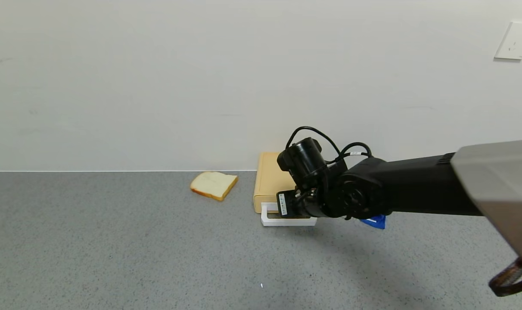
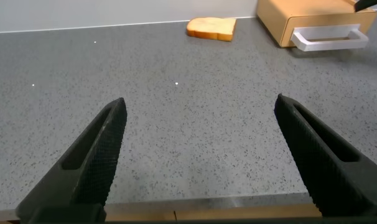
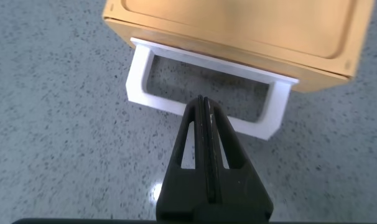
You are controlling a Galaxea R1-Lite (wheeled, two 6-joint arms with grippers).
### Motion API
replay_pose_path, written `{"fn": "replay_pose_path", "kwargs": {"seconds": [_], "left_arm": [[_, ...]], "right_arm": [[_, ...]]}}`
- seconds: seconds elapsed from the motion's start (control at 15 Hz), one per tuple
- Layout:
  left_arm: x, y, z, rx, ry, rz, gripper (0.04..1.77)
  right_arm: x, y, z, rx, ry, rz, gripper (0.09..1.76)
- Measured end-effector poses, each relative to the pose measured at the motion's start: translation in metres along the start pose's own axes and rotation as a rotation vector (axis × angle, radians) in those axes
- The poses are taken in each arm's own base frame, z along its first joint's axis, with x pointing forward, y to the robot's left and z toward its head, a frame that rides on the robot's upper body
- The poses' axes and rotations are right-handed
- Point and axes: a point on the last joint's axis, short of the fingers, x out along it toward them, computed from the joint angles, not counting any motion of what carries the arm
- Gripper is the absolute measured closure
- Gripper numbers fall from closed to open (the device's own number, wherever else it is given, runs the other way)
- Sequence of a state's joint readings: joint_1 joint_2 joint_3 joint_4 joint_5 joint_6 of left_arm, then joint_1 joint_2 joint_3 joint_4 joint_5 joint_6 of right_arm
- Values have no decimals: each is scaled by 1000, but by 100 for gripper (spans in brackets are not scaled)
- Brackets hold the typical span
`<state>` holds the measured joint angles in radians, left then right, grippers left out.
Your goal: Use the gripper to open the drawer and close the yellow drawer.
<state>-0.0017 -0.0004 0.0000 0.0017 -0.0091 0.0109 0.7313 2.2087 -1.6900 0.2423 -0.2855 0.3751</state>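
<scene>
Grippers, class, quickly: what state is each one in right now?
Left gripper: open, holding nothing, low over the bare counter.
Right gripper: shut, empty, its tip at the drawer's white handle.

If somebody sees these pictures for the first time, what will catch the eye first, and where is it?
First the black right arm, reaching in from the right, with its claw shut and its tip at the white handle of the yellow drawer by the wall. Next, a bread slice lies on the grey table, left of the drawer. The left claw hangs open over bare table, away from the drawer.
</scene>
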Motion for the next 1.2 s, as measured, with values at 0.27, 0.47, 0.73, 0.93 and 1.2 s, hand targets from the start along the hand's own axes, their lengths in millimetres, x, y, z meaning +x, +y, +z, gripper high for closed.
{"fn": "replay_pose_path", "kwargs": {"seconds": [0.27, 0.47, 0.73, 0.93, 1.2], "left_arm": [[0, 0, 0, 0, 0, 0, 9], [0, 0, 0, 0, 0, 0, 9], [0, 0, 0, 0, 0, 0, 9], [0, 0, 0, 0, 0, 0, 9], [0, 0, 0, 0, 0, 0, 9]], "right_arm": [[-57, -11, 3, -67, 2, 52, 173], [-100, -30, 0, -118, -14, 99, 173], [-147, -63, -22, -170, -32, 116, 163], [-171, -83, -37, -155, -64, 128, 115], [-193, -104, -62, -147, -99, 185, 75]]}}
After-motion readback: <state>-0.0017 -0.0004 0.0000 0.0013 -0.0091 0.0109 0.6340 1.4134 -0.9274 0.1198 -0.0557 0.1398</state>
